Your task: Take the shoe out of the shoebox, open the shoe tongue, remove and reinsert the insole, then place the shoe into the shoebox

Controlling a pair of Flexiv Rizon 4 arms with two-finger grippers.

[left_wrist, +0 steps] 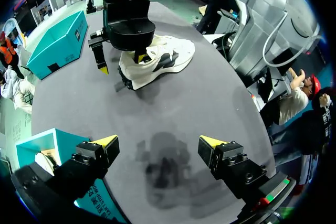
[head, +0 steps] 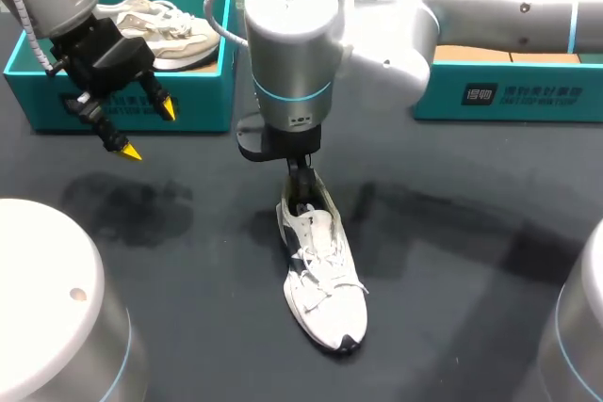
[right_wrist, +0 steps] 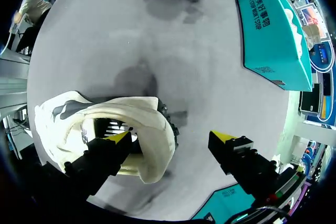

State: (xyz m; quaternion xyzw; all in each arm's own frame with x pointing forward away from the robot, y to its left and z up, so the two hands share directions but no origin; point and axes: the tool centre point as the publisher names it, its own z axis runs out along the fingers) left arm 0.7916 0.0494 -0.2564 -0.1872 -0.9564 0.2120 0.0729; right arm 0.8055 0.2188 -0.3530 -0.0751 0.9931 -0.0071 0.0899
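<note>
- Right gripper spread wide: one finger sunk in the white sneaker's heel opening, the other outside, clear of the heel.
- Sneaker lies laces-up on the dark table, toe pointing away from that gripper.
- Left gripper spread, hanging just before the teal shoebox, well apart from the sneaker.

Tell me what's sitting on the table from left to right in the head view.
Open teal shoebox holding a beige shoe → white shoe out on the table → second teal shoebox.
</note>
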